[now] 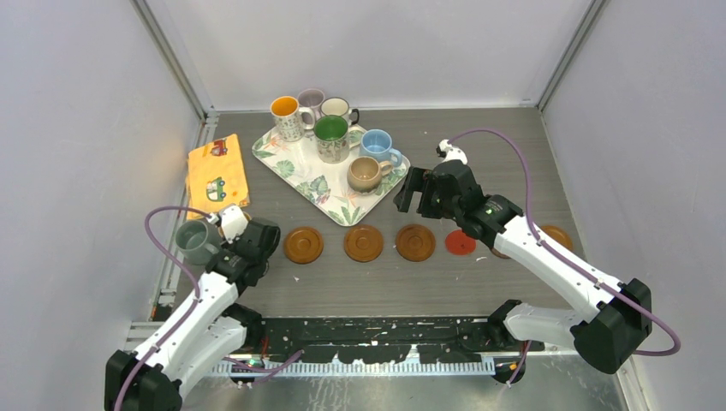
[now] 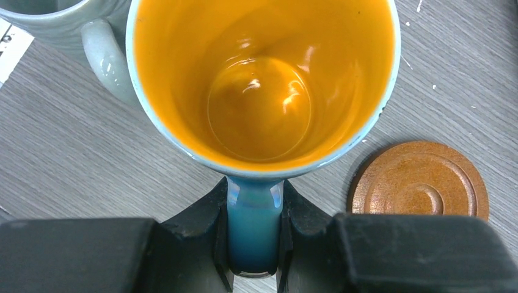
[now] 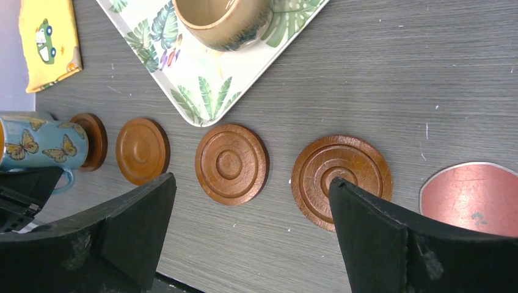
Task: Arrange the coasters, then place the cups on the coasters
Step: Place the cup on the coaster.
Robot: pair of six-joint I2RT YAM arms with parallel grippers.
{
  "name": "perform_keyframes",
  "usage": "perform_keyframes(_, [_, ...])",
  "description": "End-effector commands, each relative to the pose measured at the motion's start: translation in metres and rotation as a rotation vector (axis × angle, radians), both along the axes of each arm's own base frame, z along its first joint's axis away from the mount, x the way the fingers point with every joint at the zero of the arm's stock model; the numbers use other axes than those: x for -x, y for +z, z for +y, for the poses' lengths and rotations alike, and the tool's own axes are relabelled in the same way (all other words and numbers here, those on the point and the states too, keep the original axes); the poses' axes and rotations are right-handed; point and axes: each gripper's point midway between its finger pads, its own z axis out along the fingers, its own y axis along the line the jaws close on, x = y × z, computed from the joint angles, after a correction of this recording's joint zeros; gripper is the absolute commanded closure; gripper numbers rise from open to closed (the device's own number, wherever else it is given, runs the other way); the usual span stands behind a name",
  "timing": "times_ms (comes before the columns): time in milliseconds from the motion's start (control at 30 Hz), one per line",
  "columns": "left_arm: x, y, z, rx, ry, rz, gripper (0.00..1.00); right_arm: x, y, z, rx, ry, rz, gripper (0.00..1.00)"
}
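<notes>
your left gripper (image 2: 253, 210) pinches the blue handle of a mug (image 2: 262, 85), orange inside, at the near left of the table (image 1: 479, 154). only the right wrist view shows its butterfly print, with a coaster (image 3: 94, 141) partly hidden by it; overhead, the arm hides this mug. a grey cup (image 1: 197, 241) stands just left of it. your right gripper (image 1: 416, 192) hangs spread wide above a row of three wooden coasters (image 1: 364, 243) and a red coaster (image 1: 461, 243). six more cups (image 1: 330, 135) cluster on and by the leaf tray (image 1: 295, 167) beyond the row. a yellow cloth (image 1: 217, 175) printed with cars lies left of it. a white label (image 2: 8, 49) has print too small to read.
</notes>
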Motion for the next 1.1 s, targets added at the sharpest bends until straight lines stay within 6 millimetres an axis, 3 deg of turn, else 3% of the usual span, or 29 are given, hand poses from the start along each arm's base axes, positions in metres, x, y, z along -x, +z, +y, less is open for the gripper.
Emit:
perform_keyframes(0, [-0.0240, 0.0302, 0.0049, -0.006, 0.045, -0.197, 1.00, -0.0029, 0.0134, 0.0047, -0.040, 0.007, -0.038, 0.00])
perform_keyframes(433, [-0.0227, 0.0258, 0.0042, -0.005, 0.043, -0.180, 0.99, -0.0025, 0.0125, 0.0053, -0.043, 0.009, -0.035, 0.00])
perform_keyframes(1067, [-0.0145, 0.0253, 0.0050, 0.020, 0.082, -0.143, 0.69, -0.0018, 0.0147, 0.0040, -0.046, 0.008, -0.041, 0.00])
